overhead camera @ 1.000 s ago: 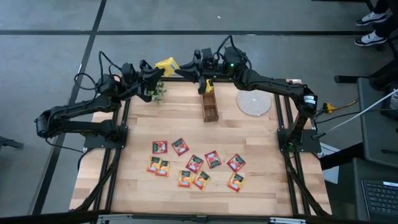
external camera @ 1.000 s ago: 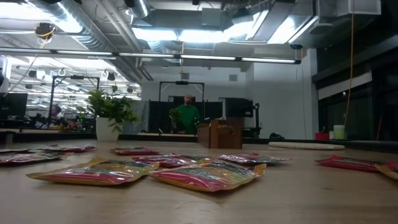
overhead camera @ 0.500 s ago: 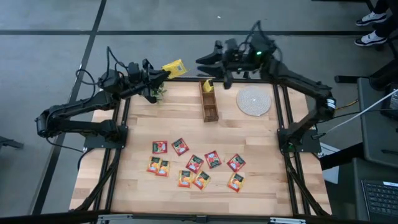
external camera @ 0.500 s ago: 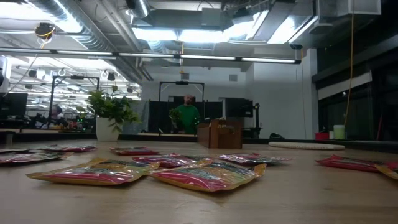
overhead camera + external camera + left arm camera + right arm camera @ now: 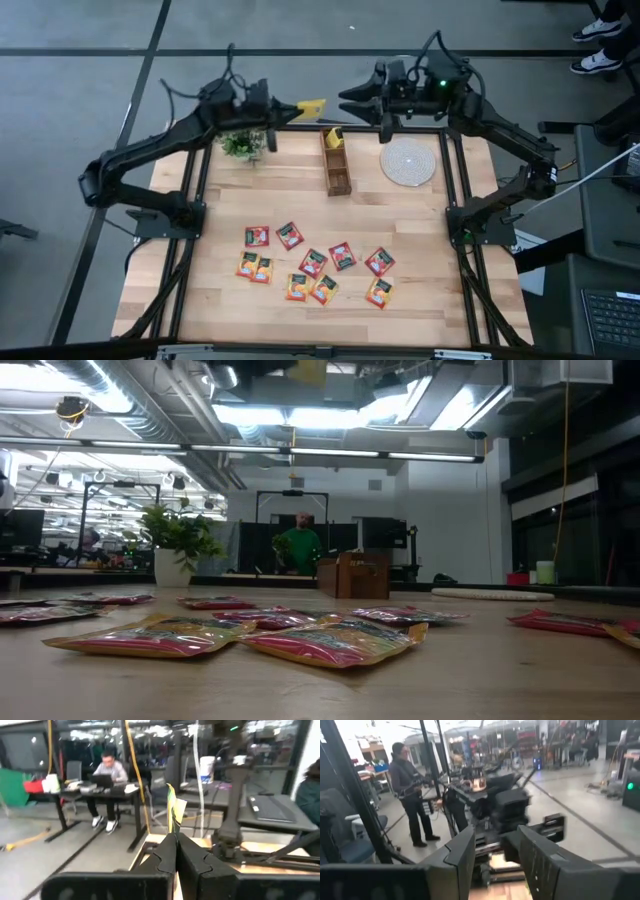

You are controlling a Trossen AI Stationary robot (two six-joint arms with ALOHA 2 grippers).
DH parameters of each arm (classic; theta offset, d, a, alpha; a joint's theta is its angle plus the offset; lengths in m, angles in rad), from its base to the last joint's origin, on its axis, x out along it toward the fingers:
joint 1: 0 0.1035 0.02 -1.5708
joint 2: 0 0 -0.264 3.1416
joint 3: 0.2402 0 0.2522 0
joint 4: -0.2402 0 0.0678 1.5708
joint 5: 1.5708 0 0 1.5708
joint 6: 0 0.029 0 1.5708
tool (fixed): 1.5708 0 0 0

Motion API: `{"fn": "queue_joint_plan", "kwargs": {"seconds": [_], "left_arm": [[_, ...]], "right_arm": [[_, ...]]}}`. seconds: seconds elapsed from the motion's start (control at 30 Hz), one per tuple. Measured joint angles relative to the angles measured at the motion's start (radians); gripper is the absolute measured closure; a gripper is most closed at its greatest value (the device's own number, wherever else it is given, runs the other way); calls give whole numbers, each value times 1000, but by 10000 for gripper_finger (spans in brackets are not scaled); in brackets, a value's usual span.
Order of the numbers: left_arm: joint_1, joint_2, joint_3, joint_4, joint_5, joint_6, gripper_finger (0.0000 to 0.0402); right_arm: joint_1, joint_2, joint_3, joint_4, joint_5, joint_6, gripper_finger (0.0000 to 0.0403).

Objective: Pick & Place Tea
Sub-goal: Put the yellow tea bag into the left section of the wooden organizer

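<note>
Bright ceiling strip lights glare overhead; both wrist views are motion-blurred

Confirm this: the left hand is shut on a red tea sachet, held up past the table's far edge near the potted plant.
Not quite. The left hand is shut on a yellow tea sachet, not a red one; the high view shows it. The rest holds: it is raised past the table's far edge, near the potted plant.

both arms raised at the far edge: left gripper point(image 5: 285, 105) with fingers pinched together, right gripper point(image 5: 352, 101) with fingers parted, tips facing.
</note>
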Motion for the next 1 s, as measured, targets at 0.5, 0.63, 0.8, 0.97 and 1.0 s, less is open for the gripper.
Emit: {"fn": "queue_joint_plan", "kwargs": {"seconds": [0.5,0.63,0.8,0.97,1.0], "left_arm": [[63,318,238,-163,-61,-181,399],[63,367,296,-232,0,-56,399],[81,409,337,-328,70,138,399],[103,443,368,-400,90,386,399],[107,446,368,-406,91,439,400]], "right_arm": [[0,0,0,-131,46,-15,256],[0,0,0,-145,46,-26,256],[0,0,0,-149,44,-32,256],[0,0,0,-169,44,-50,256],[0,0,0,-172,44,-51,256]]}}
